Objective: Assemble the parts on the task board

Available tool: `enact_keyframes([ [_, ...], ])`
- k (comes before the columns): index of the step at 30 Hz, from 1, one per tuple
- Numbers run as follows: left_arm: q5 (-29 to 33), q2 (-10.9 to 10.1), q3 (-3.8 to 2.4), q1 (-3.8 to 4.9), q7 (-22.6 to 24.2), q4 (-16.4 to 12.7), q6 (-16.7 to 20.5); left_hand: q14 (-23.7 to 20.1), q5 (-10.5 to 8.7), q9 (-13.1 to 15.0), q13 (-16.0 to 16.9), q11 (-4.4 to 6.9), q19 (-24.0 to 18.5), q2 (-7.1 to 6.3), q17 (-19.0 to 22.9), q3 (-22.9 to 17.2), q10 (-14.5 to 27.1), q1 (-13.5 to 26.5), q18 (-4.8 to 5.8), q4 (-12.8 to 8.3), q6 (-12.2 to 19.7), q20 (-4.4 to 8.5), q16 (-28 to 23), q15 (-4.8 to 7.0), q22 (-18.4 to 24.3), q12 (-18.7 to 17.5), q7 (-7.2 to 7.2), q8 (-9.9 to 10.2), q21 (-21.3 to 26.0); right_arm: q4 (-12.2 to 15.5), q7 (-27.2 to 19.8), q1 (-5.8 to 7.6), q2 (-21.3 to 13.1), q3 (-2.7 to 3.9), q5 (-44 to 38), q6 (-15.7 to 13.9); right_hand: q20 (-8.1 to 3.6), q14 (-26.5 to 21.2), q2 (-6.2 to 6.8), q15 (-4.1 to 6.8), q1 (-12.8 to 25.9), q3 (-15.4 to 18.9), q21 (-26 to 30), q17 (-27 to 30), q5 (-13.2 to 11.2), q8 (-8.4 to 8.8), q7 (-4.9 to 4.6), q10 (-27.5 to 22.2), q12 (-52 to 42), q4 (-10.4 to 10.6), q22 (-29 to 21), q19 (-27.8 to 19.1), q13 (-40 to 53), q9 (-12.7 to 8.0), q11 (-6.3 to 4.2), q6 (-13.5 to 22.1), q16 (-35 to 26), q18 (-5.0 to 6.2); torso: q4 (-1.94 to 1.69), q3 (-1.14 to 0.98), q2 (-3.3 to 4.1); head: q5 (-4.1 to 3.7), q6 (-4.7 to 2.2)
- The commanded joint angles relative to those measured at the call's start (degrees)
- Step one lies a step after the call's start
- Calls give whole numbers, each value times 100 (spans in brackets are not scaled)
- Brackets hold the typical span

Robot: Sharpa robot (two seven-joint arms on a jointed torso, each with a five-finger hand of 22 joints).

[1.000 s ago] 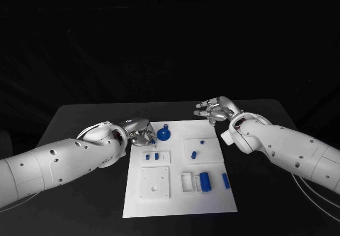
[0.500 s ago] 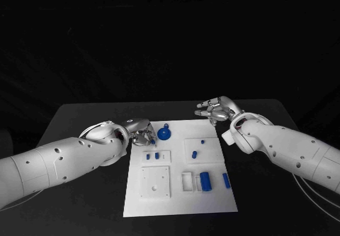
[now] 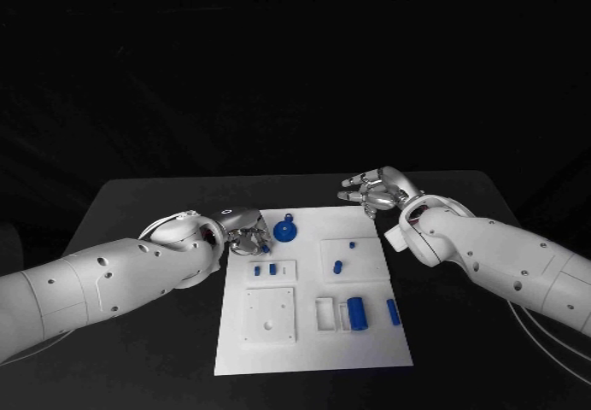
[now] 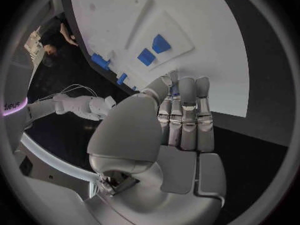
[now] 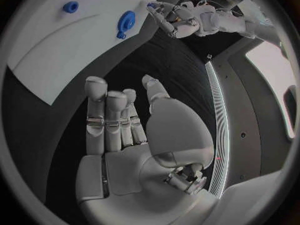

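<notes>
The white task board (image 3: 308, 346) lies in the middle of the black table. My left hand (image 3: 247, 232) is at the board's far left edge, fingers curled together, and pinches a small blue part (image 3: 262, 246) at its fingertips. The same part (image 5: 150, 5) shows at that hand (image 5: 178, 19) in the right wrist view. A round blue piece with a stub (image 3: 286, 231) lies just right of it. My right hand (image 3: 376, 192) hovers off the board's far right corner, fingers spread and holding nothing.
On the board are two short blue pegs (image 3: 264, 271), a small peg (image 3: 351, 247), a blue piece (image 3: 335, 268), a blue block (image 3: 356, 313) and a blue bar (image 3: 393, 313). A white square plate (image 3: 270, 316) sits at the near left. Bare table flanks the board.
</notes>
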State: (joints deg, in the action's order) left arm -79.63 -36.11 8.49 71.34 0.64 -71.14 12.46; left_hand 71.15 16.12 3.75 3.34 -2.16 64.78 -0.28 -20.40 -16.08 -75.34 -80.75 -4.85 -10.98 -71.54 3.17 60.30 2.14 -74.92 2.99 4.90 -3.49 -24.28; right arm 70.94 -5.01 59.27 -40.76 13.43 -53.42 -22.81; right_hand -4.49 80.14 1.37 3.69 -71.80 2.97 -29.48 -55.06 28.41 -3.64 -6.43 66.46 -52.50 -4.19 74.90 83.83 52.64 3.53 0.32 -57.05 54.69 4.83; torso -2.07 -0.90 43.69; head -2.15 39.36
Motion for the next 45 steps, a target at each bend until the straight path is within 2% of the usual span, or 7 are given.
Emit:
enact_keyframes([
  [1,-23,21,4,-9,43,-7,-135,2,-9,6,5,-6,-41,59,-7,-4,-48,23,-60,45,-34,10,24,3,-126,35,9,-13,-23,5,-50,-7,3,3,-13,42,-29,30,8,6,62,-37,-27,-4,22,6,-13,19,-15,-12,346,80,5,6,-12,-46,6,77,-2,2,-2,0,-5],
  [7,-5,45,15,-27,59,-8,-106,-3,-12,6,5,-6,-43,62,-4,-3,-47,32,-59,53,-32,9,20,2,-123,35,10,-14,-20,7,-50,-13,6,3,-13,42,-29,30,8,6,62,-37,-27,-4,22,6,-13,19,-15,-12,346,80,5,6,-12,-46,6,77,1,7,-4,6,-4],
  [22,39,91,43,-45,9,47,-132,-5,-21,5,5,-13,-37,66,0,-8,-23,26,-60,65,-2,5,27,-3,-124,35,17,-13,-13,9,-47,-18,0,3,-13,38,-29,30,8,6,62,-37,-27,-4,22,6,-13,19,-15,-12,346,80,5,6,-12,-46,6,77,1,0,2,5,2],
  [40,-391,173,171,-45,-67,72,-262,-14,-30,5,5,-10,-45,63,-7,-10,-37,-3,-65,57,-16,7,54,-1,-129,36,13,-14,-37,20,-43,-19,-10,3,-13,44,-29,30,8,6,62,-37,-27,-4,22,6,-13,19,-15,-12,346,80,5,6,-12,-46,6,77,5,-1,4,-10,15],
  [45,-406,180,187,-45,-72,82,-238,-38,-32,-3,5,-40,-66,46,2,4,43,-21,-70,57,136,-5,48,-19,-129,35,56,-7,-47,25,-42,-19,-12,3,-13,43,-29,30,8,6,62,-37,-27,-4,22,6,-13,19,-15,-12,346,80,5,6,-12,-46,6,77,4,0,0,-14,12],
])
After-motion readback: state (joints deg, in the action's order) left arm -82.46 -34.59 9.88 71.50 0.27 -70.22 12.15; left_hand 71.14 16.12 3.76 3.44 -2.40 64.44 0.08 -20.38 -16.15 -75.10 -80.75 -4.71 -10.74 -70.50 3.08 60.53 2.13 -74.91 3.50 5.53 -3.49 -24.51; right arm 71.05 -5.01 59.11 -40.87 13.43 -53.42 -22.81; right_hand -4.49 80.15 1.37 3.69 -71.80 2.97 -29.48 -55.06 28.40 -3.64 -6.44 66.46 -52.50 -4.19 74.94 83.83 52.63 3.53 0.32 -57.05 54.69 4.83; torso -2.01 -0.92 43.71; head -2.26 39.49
